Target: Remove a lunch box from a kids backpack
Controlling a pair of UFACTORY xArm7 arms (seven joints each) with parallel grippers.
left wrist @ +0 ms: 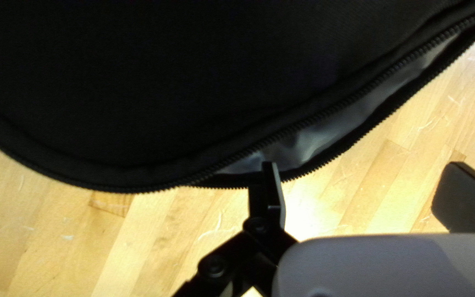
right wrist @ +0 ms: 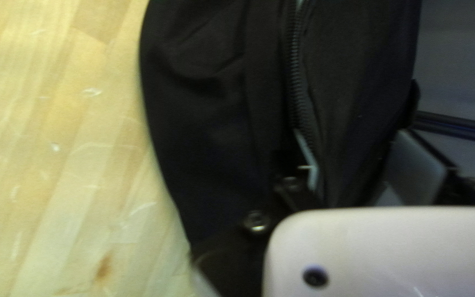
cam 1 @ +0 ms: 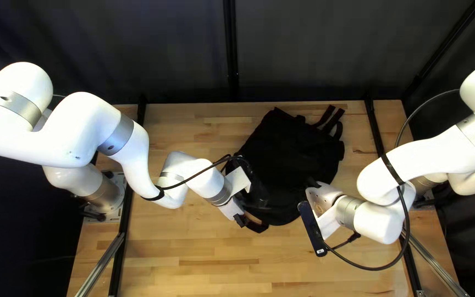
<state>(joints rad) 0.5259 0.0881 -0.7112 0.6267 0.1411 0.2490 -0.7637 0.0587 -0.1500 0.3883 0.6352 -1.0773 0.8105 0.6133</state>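
The left claw [left wrist: 363, 165] is gaping wide, holding nothing, one finger overlapping the parted zipper [left wrist: 353, 99]; the right claw [right wrist: 358, 157] is clamping a flap [right wrist: 353, 99] between its fingers. Ahead, the backpack [cam 1: 287, 154] is hiding any lunch box. Opening is seemingly underway; spreading the zipper's edges is looking next.

Both wrist views cut off the backpack [cam 1: 290, 159], its inside mostly hidden.
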